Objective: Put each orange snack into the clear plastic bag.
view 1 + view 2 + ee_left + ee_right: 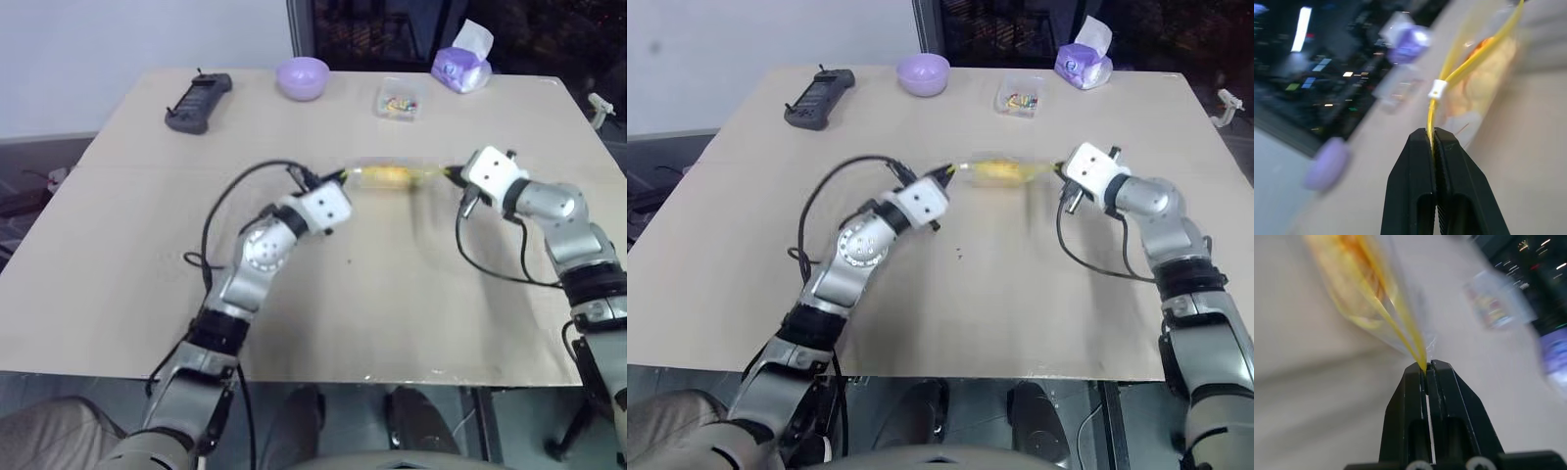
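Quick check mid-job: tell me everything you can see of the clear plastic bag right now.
The clear plastic bag is thin, crinkly and transparent, with a yellow strip along its mouth carrying a small white slider. It hangs stretched level between the two grippers, over the middle of the table. The left gripper is shut on one end of the strip, the right gripper on the other. The orange snack shows through its wall, inside. Whether the mouth is sealed cannot be told.

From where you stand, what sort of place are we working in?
Probably an office or lab workbench, at night: a plain light table carries a black handheld controller, a lilac bowl, a tissue pack and a small clear box of colourful bits, with a dark window behind.
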Controlling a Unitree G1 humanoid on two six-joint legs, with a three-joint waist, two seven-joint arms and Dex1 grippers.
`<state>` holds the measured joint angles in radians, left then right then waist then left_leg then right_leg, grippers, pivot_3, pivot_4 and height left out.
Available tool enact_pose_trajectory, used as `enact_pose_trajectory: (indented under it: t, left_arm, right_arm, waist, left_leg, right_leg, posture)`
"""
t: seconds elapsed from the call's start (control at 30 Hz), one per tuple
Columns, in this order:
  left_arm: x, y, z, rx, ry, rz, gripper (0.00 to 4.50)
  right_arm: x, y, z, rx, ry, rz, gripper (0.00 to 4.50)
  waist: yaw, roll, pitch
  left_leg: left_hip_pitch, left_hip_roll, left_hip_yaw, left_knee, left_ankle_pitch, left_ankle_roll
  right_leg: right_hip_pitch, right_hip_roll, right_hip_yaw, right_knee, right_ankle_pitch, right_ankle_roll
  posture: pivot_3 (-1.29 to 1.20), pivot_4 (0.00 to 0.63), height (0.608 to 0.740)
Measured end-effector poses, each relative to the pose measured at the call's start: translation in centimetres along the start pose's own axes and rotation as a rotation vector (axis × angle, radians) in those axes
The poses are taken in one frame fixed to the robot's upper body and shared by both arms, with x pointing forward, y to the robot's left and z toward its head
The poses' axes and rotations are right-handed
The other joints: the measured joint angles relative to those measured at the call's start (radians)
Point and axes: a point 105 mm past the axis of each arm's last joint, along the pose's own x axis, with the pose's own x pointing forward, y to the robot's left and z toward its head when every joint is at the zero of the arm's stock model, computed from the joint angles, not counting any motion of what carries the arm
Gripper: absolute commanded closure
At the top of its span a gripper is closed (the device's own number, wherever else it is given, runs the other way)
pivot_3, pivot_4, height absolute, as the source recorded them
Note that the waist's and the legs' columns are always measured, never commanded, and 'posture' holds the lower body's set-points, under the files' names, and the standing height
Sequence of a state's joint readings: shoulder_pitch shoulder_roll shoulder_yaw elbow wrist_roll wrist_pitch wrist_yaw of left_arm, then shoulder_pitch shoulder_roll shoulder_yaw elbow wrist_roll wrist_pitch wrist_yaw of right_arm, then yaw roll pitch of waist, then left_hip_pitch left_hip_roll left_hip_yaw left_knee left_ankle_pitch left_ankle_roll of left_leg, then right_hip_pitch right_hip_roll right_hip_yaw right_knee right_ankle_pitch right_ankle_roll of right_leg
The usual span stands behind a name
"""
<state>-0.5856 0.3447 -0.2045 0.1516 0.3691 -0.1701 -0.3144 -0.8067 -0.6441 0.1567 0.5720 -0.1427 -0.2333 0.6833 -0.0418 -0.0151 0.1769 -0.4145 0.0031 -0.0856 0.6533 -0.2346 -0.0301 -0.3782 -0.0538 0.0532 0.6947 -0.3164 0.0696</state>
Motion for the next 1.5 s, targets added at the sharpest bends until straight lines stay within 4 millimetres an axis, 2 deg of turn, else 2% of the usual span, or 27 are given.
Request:
enact_pose_trajectory:
  t: [0.07,0.17,0.23,0.27,0.33,0.37,0.43,0.47,0.5,0.63,0.67,0.77,0.9,0.97,1.03,1.2,1.5]
  left_arm:
    - [1.1,1.5,0.7,-0.002,-0.025,0.056,4.50]
    - [2.4,5.4,3.5,0.039,-0.121,0.156,4.50]
    - [2.4,5.6,3.9,0.038,-0.143,0.164,4.50]
    - [2.2,5.3,3.6,0.031,-0.135,0.155,4.50]
    - [1.7,3.1,2.2,0.009,-0.095,0.087,4.50]
    - [1.2,1.4,1.2,-0.006,-0.068,0.033,4.50]
    - [0.7,-0.4,0.4,-0.026,-0.042,-0.020,4.50]
    - [0.7,-0.5,0.5,-0.024,-0.047,-0.027,4.50]
    - [0.7,-0.4,0.6,-0.022,-0.051,-0.026,4.50]
    - [0.8,-0.3,0.9,-0.017,-0.061,-0.025,4.50]
    - [0.7,-0.3,0.8,-0.011,-0.062,-0.029,4.50]
    - [0.5,-0.3,0.8,0.000,-0.065,-0.043,4.50]
    - [0.5,-0.7,1.8,0.018,-0.108,-0.066,4.50]
    - [0.5,-0.7,2.1,0.026,-0.122,-0.070,4.50]
    - [0.4,-0.8,2.0,0.029,-0.120,-0.078,4.50]
    - [0.2,-1.1,1.7,0.046,-0.111,-0.094,4.50]
    - [-0.1,-1.6,2.5,0.088,-0.136,-0.120,4.50]
  right_arm:
    - [-0.2,-2.1,1.1,-0.024,-0.033,-0.079,4.41]
    - [-1.1,-5.4,3.7,-0.069,-0.102,-0.173,4.41]
    - [-1.8,-6.2,4.4,-0.091,-0.117,-0.185,4.41]
    - [-2.0,-6.1,4.4,-0.092,-0.117,-0.176,4.19]
    - [-2.4,-4.6,3.3,-0.085,-0.084,-0.103,3.65]
    - [-2.7,-3.0,2.0,-0.074,-0.034,-0.029,3.17]
    - [-3.0,-0.1,0.2,-0.036,0.032,0.094,2.25]
    - [-3.0,1.0,-0.1,-0.020,0.050,0.150,2.25]
    - [-3.1,1.3,0.0,-0.019,0.051,0.170,2.25]
    - [-4.2,1.1,1.8,-0.026,0.033,0.247,2.25]
    - [-4.7,1.1,3.0,-0.003,0.008,0.286,2.25]
    - [-4.7,0.9,5.1,0.035,-0.058,0.300,2.25]
    - [-3.3,0.0,9.6,0.009,-0.210,0.282,2.25]
    - [-2.7,0.4,10.8,-0.006,-0.250,0.290,2.25]
    - [-1.9,1.5,11.4,-0.016,-0.275,0.322,2.25]
    - [-0.4,3.2,11.3,-0.039,-0.282,0.370,2.25]
    - [1.2,4.0,12.3,-0.109,-0.336,0.375,2.25]
  waist:
    - [0.002,0.000,0.002]
    - [0.004,0.000,0.001]
    - [0.003,0.000,0.000]
    - [0.002,0.000,0.000]
    - [0.001,0.000,0.000]
    - [0.001,0.000,0.001]
    - [0.002,0.000,0.002]
    - [0.002,0.001,0.002]
    - [0.001,0.001,0.002]
    - [0.000,0.002,0.002]
    - [0.000,0.002,0.002]
    - [-0.001,0.002,0.002]
    - [0.001,0.002,0.002]
    - [0.003,0.002,0.002]
    - [0.005,0.002,0.002]
    - [0.003,0.002,0.002]
    - [0.000,0.002,0.002]
  left_leg:
    - [-0.002,0.000,-0.001,0.000,0.000,0.000]
    - [-0.001,0.000,0.000,0.000,0.000,0.000]
    - [-0.001,0.000,0.000,-0.001,0.000,0.000]
    - [-0.001,0.000,0.000,-0.001,0.000,0.000]
    - [-0.001,0.000,0.000,-0.001,0.000,0.000]
    - [-0.002,0.000,0.000,-0.001,0.000,0.000]
    - [-0.002,0.000,0.000,0.000,0.000,0.000]
    - [-0.002,0.000,0.000,0.000,0.000,0.000]
    - [-0.001,0.000,0.000,0.000,0.000,0.000]
    - [0.000,0.000,-0.001,0.000,-0.001,0.003]
    - [0.000,0.000,-0.001,0.000,-0.001,0.003]
    - [0.000,0.000,0.000,0.000,-0.001,0.003]
    - [0.000,0.000,-0.001,0.001,-0.001,0.002]
    - [-0.001,0.000,-0.001,0.001,0.000,0.000]
    - [-0.001,-0.001,-0.001,0.001,0.000,0.000]
    - [-0.001,0.000,-0.001,0.001,0.000,0.000]
    - [-0.001,0.000,-0.001,0.000,0.000,0.000]
  right_leg:
    - [-0.002,0.000,-0.001,0.000,0.000,0.000]
    - [0.000,0.000,-0.001,-0.001,0.000,0.000]
    - [0.000,0.000,0.000,-0.002,0.000,0.000]
    - [0.000,0.000,0.000,-0.002,0.000,0.000]
    - [0.000,0.000,0.000,-0.002,0.000,0.000]
    - [0.000,0.000,0.000,-0.002,0.000,0.000]
    - [-0.001,0.000,0.000,-0.001,0.000,0.000]
    - [-0.001,0.000,0.000,0.000,0.000,0.000]
    - [-0.001,0.000,0.000,0.001,0.000,0.000]
    - [0.000,0.000,0.000,0.001,0.000,0.000]
    - [0.000,0.000,-0.001,0.001,0.000,0.000]
    - [0.000,0.000,0.000,0.001,0.000,0.000]
    - [0.000,0.000,-0.001,0.001,0.000,0.000]
    - [0.000,0.000,-0.001,0.000,0.000,0.000]
    - [0.000,0.000,-0.001,0.000,0.000,0.000]
    - [0.000,0.000,-0.001,0.000,0.000,0.000]
    - [0.000,0.000,-0.001,0.001,0.000,0.000]
  posture:
    - [0.00,0.150,0.740]
    - [0.00,0.150,0.740]
    - [0.00,0.150,0.740]
    - [0.00,0.150,0.740]
    - [0.00,0.150,0.740]
    - [0.00,0.150,0.740]
    - [0.00,0.150,0.740]
    - [0.00,0.150,0.740]
    - [0.00,0.150,0.740]
    - [0.00,0.150,0.740]
    - [0.00,0.150,0.740]
    - [0.00,0.150,0.740]
    - [0.00,0.150,0.740]
    - [0.00,0.150,0.740]
    - [0.00,0.150,0.740]
    - [0.00,0.150,0.740]
    - [0.00,0.150,0.740]
